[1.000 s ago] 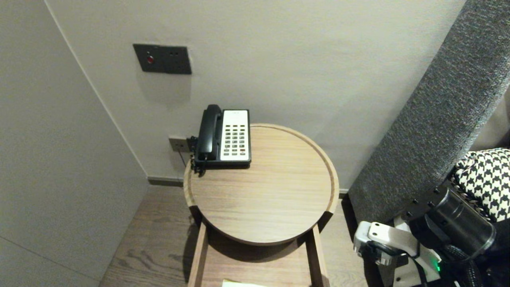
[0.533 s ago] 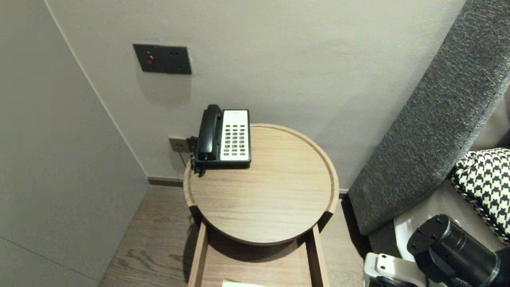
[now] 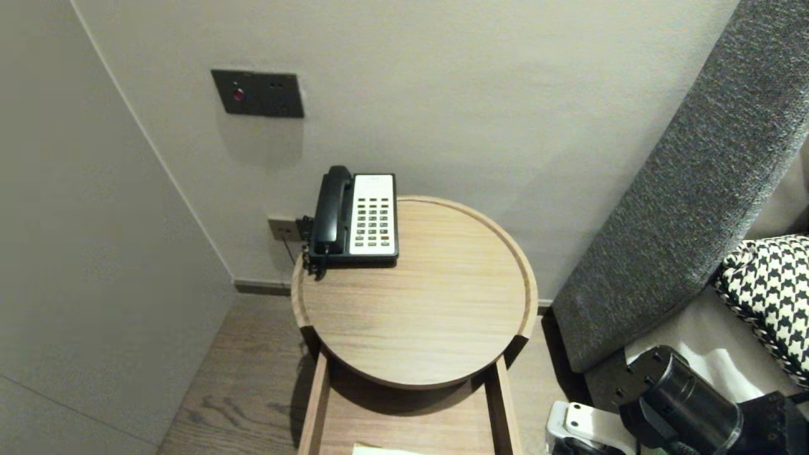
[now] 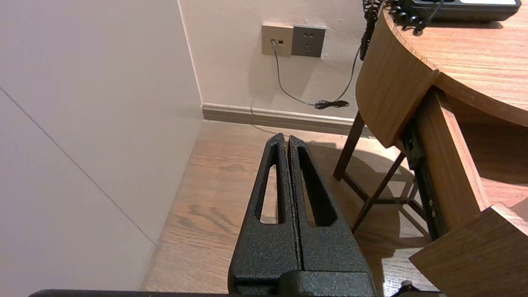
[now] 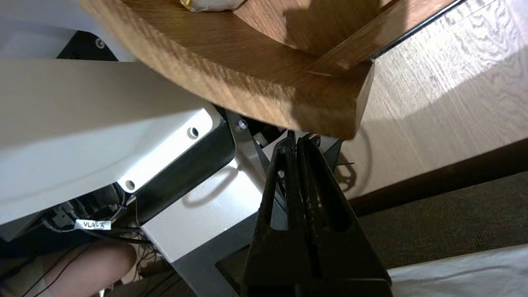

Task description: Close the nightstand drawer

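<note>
Open drawer (image 5: 264,99) juts out beneath the round tabletop (image 3: 417,316). The right hand (image 5: 298,140), fingers pressed together and empty, sits just beside its front corner. The left hand (image 4: 285,138), likewise together, hangs parked over the floor (image 4: 222,165). The telephone (image 3: 357,215) hugs the back edge, presumably so its cord reaches the wall socket (image 4: 293,40).

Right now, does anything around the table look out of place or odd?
The drawer under the table stands pulled out. The phone sits at the table's back left edge and seems to overhang the rim. The right gripper, shut, is by the drawer's front corner. Nothing looks spilled or broken.
</note>
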Tool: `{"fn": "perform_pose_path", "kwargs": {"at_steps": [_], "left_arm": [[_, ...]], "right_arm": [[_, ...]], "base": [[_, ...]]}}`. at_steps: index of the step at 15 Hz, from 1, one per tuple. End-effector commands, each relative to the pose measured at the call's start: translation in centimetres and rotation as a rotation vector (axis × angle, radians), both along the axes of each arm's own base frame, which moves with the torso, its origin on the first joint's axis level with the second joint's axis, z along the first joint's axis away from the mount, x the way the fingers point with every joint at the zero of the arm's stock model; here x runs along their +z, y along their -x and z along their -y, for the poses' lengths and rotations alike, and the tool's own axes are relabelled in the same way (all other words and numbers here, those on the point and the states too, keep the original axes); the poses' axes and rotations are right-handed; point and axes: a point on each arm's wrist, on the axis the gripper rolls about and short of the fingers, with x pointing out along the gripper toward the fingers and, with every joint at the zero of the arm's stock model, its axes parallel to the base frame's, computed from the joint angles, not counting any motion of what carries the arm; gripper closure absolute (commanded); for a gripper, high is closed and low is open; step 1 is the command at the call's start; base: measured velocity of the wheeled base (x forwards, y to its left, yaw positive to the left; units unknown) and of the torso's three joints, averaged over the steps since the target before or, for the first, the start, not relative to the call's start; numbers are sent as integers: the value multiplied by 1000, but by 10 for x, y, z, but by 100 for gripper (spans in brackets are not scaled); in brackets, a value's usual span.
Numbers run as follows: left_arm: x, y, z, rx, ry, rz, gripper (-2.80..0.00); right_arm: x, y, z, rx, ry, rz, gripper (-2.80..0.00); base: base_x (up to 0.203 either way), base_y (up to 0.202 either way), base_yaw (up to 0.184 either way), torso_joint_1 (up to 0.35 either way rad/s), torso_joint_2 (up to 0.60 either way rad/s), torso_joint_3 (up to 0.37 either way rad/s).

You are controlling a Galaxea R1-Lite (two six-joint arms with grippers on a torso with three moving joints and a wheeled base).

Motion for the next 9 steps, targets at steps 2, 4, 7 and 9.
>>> {"fn": "perform_pose_path", "kwargs": {"at_steps": [2, 4, 7, 9], "left_arm": [[0, 0, 0, 2, 0, 2, 0], [0, 0, 0, 1, 0, 2, 0], [0, 0, 0, 2, 0, 2, 0], [0, 0, 0, 2, 0, 2, 0]], "right_arm": [[-7, -6, -6, 2, 21, -25, 0], [-6, -10, -9, 0, 7, -8, 0], [-4, -15, -13, 0, -10, 13, 0], [0, -20, -16, -6, -23, 26, 0]], "base": [[0, 0, 0, 0, 0, 0], [0, 0, 0, 0, 0, 0], [0, 0, 0, 0, 0, 0], [0, 0, 0, 0, 0, 0]]}}
